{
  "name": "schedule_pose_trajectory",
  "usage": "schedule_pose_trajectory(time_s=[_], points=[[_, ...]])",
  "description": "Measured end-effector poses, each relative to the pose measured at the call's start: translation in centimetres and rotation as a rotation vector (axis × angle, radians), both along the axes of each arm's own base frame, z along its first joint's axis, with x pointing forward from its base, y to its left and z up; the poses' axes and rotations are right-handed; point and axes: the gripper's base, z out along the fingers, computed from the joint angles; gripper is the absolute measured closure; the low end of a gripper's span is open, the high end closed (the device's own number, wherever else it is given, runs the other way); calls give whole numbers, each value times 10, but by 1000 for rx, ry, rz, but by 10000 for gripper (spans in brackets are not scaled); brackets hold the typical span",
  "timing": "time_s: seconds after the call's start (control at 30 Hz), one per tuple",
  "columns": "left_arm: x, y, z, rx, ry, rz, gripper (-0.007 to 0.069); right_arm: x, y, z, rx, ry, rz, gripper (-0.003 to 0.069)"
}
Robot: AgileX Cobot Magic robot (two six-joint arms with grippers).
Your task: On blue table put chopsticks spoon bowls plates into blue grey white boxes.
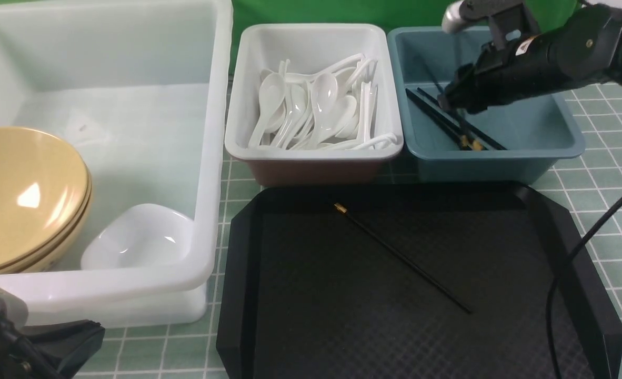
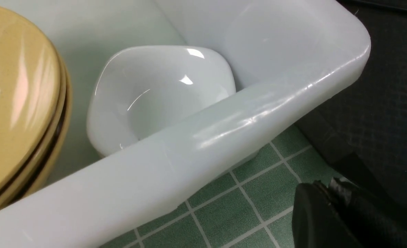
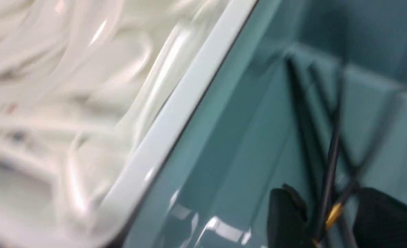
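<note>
Seemingly the right fingers hang spread inside the blue-grey box at upper right, a chopstick loose between them; lifting carelessly could drag it out. A second chopstick lies on the centre black tray; the left fingers are shut on nothing

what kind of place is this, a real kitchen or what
Probably a robot test bench staged for dish sorting, not a real kitchen: a plain green backdrop behind, a grid-patterned table, and a white box of spoons beside a blue-grey box of chopsticks.
</note>
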Motion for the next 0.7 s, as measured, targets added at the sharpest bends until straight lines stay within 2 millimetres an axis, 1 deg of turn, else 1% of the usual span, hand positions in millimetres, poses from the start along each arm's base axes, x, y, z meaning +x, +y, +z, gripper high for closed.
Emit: schedule_pose_trajectory(time_s=[0.1, 0.17, 0.27, 0.3, 0.37, 0.4, 0.47, 0.5, 0.53, 0.57, 0.67, 0.7], points=[[0, 0, 0, 4, -1, 0, 620, -24, 10, 3, -3, 205, 47, 304], [0, 0, 0, 5, -1, 0, 620, -41, 22, -4, -24, 327, 97, 302], [0, 0, -2, 10, -2, 0, 620, -64, 46, -30, -79, 447, 190, 302], [0, 1, -2, 12, -1, 0, 620, -72, 57, -43, -118, 468, 246, 301], [0, 0, -3, 11, -4, -1, 620, -80, 73, -61, -188, 468, 318, 301], [1, 0, -4, 10, -6, -1, 620, -82, 81, -68, -222, 456, 353, 301], [1, 0, -5, 12, -4, -1, 620, -81, 92, -81, -287, 409, 399, 301], [1, 0, -5, 12, -6, -1, 620, -80, 92, -82, -291, 404, 400, 301], [1, 0, -5, 10, -10, -1, 620, -77, 97, -93, -319, 373, 417, 302], [1, 0, -5, 10, -10, -1, 620, -76, 97, -94, -321, 374, 417, 302], [1, 0, -5, 10, -11, -1, 620, -73, 100, -99, -321, 363, 417, 351], [1, 0, -5, 11, -11, -1, 620, -74, 102, -100, -325, 377, 423, 407]])
